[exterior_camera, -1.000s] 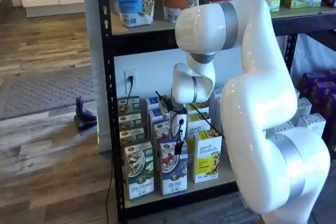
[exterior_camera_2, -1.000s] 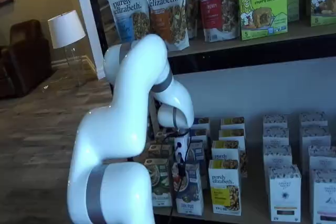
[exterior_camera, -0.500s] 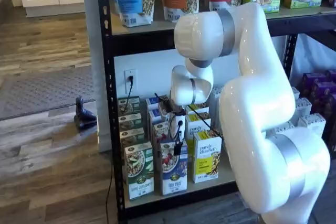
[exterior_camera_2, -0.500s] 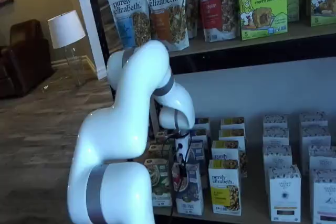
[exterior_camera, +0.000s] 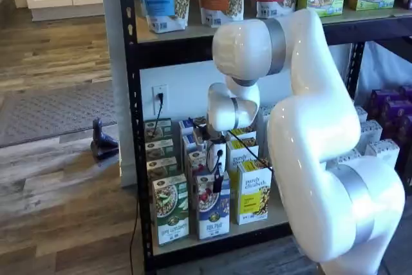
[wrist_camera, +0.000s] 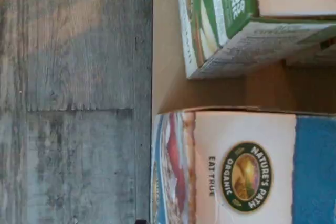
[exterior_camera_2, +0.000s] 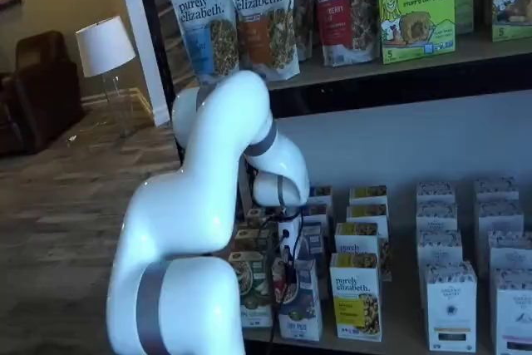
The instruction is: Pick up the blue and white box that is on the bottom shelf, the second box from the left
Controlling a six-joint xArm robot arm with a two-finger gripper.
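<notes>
The bottom shelf (exterior_camera: 257, 222) runs under the tool (exterior_camera: 217, 181), carrying at least 5 front cartons side by side; the arm's white bulk stands between the cameras and much of the rack in both shelf views, so the tool shows only as a dark sliver with a cable, and its fingers cannot be made out, though the jaws stand wide with nothing between them; the blue and white box (exterior_camera: 213, 206) stands upright just below the tool at the shelf's front edge, and the wrist view looks down on its top panel (wrist_camera: 247, 174); the green-and-white carton (exterior_camera: 170, 208) stands to one side of the tool with only a narrow strip of bare board between the 2, the yellow carton (exterior_camera: 252, 191) to the other; a finger descending off-centre could strike or catch the green neighbour; a shallow grip could let the tall carton tip off the front edge; more cartons stand close behind the target.
</notes>
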